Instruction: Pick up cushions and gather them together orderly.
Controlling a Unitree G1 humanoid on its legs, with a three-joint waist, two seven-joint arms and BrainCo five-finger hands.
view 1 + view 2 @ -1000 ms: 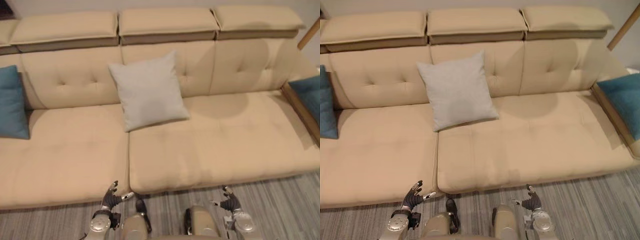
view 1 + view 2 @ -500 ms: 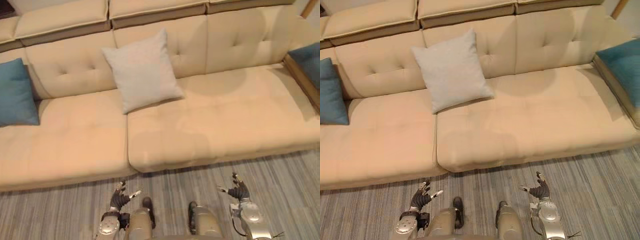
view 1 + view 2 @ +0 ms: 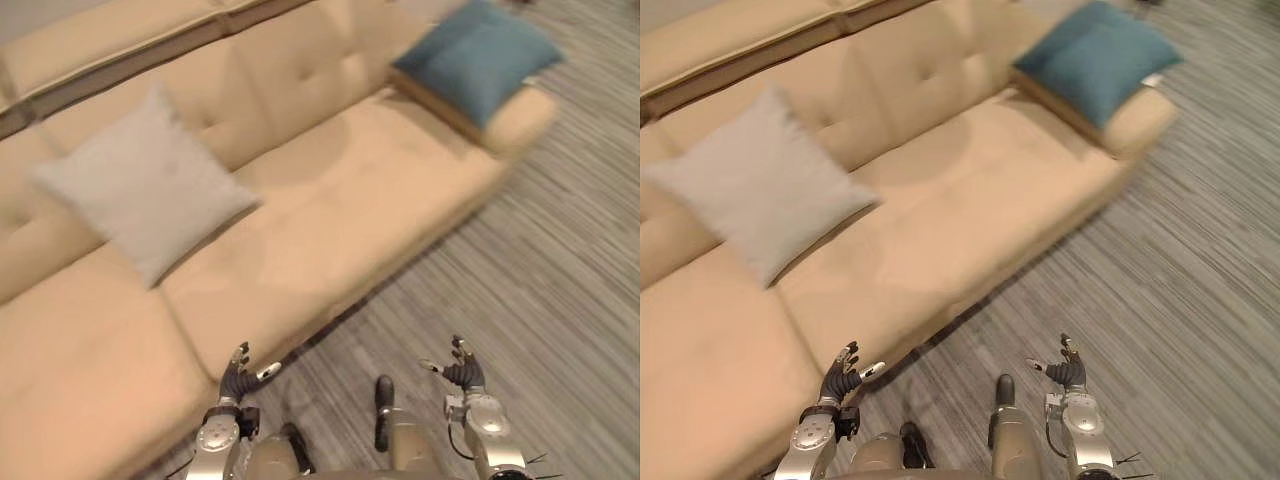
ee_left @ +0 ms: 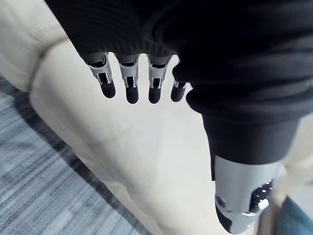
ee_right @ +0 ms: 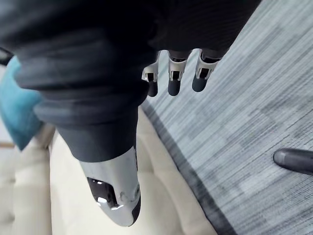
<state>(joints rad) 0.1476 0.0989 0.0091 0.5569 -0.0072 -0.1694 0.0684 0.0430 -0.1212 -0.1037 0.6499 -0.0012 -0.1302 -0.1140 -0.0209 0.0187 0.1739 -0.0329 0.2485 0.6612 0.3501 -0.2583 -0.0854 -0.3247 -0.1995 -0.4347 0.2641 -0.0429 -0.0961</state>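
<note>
So far neither cushion is in hand, and the task looks to be at its approach step. 2 cushions show on the beige sofa (image 3: 340, 220): the grey cushion (image 3: 145, 195) stands on the seat, tilted back against the backrest toward the robot's left, and the blue cushion (image 3: 478, 60) lies on top of the armrest at the sofa's right end, well apart from the grey one. The left hand (image 3: 238, 378) hangs low by the front edge of the seat, with its fingers (image 4: 127, 93) loosely extended, spread a little and holding nothing, the seat's edge showing past them. The right hand (image 3: 460, 372) hangs over the striped grey floor (image 3: 560, 300), clear of the sofa, and its fingers (image 5: 175, 83) are likewise relaxed and empty. Both hands are well apart from either cushion, so gathering has probably not begun. The head camera takes in the sofa's right end, which suggests the blue cushion is the likely first target, though that is only a guess. The next move calls for closing the distance to that end of the sofa, raising a hand to the armrest and curling the fingers round an edge or corner of the soft cushion. It could then be carried over and set upright just beside the grey one.
</note>
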